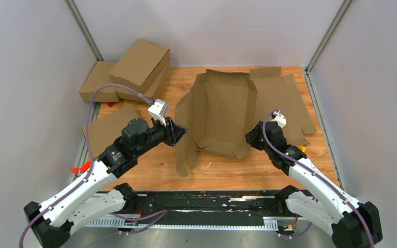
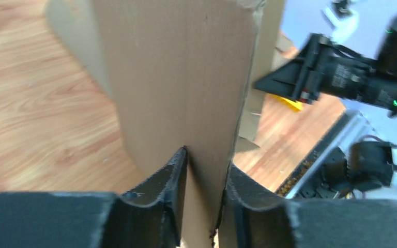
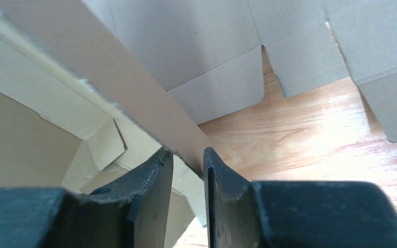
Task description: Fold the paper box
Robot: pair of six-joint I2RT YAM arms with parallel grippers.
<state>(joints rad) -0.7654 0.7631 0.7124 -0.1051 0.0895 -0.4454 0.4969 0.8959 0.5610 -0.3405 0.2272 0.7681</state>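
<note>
Plain brown corrugated paper box [image 1: 222, 111] half-raised on wooden table [image 1: 227, 173]; right gripper [image 3: 188, 155] is part open around a wall edge; left gripper [image 2: 205, 157] straddles a side panel, clamp unclear; a slip likely drops the walls.

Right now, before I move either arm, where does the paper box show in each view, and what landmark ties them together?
Top external: the paper box, half-raised, mid-table between the arms.
Left wrist: the paper box fills the centre, a panel running down into the left gripper.
Right wrist: the paper box slants from upper left into the right gripper.
Shared landmark: the wooden tabletop, seen in all three.
</note>
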